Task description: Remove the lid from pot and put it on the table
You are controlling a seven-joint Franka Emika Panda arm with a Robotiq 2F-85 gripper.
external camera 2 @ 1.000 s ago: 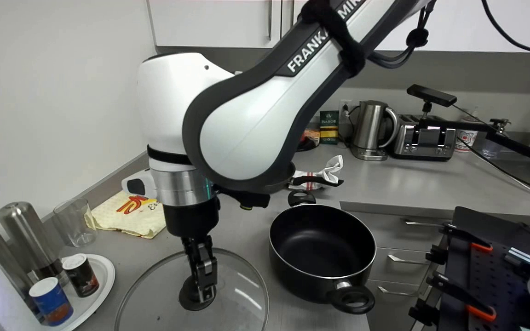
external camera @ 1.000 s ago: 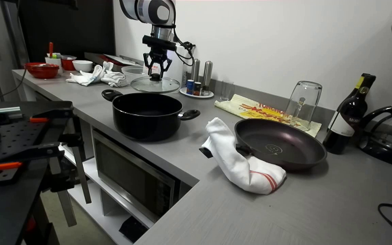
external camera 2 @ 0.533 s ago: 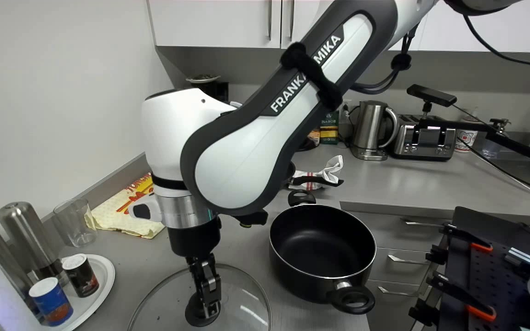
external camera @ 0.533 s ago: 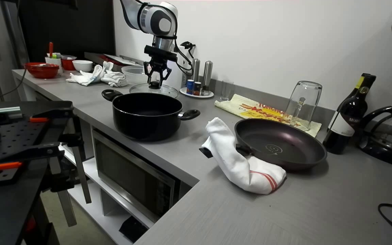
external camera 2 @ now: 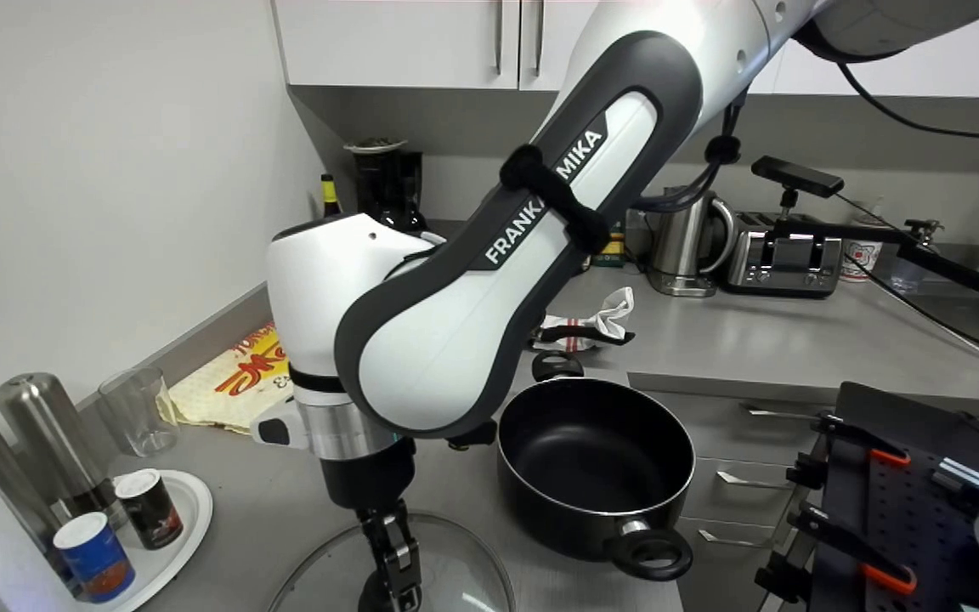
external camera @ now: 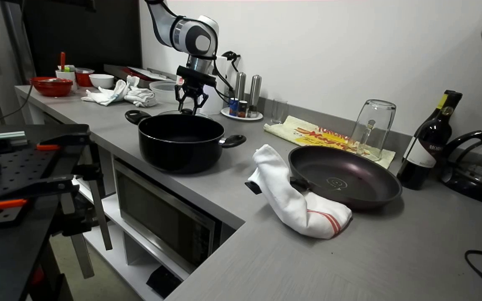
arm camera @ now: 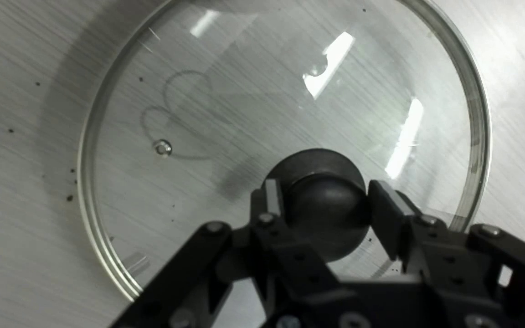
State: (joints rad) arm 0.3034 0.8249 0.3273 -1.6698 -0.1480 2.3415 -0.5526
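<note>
Claw (arm camera: pixel 326 196) closed to knob width, a finger (arm camera: pixel 388 214) on each side of the black knob (arm camera: pixel 315 159), glass lid (arm camera: pixel 244 114) held low over the countertop (external camera 2: pixel 285 484), left of the uncovered pot (external camera 2: pixel 596 459) in an exterior view; touchdown can't be told. Best ease down level, release only once the rim (arm camera: pixel 480 132) bears all round, then rise straight. Count, left to right: two steel mills (external camera 2: pixel 54 438), two small shakers (external camera 2: pixel 94 559), one white plate (external camera 2: pixel 190 535), one tumbler (external camera 2: pixel 145 416), one lid, one pot.

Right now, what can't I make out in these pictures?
Part of the lid: cut off by the bottom edge in an exterior view.
Whether it touches the table: unclear; the pot mostly hides it in an exterior view.
Most of the frying pan: behind the arm in an exterior view.
</note>
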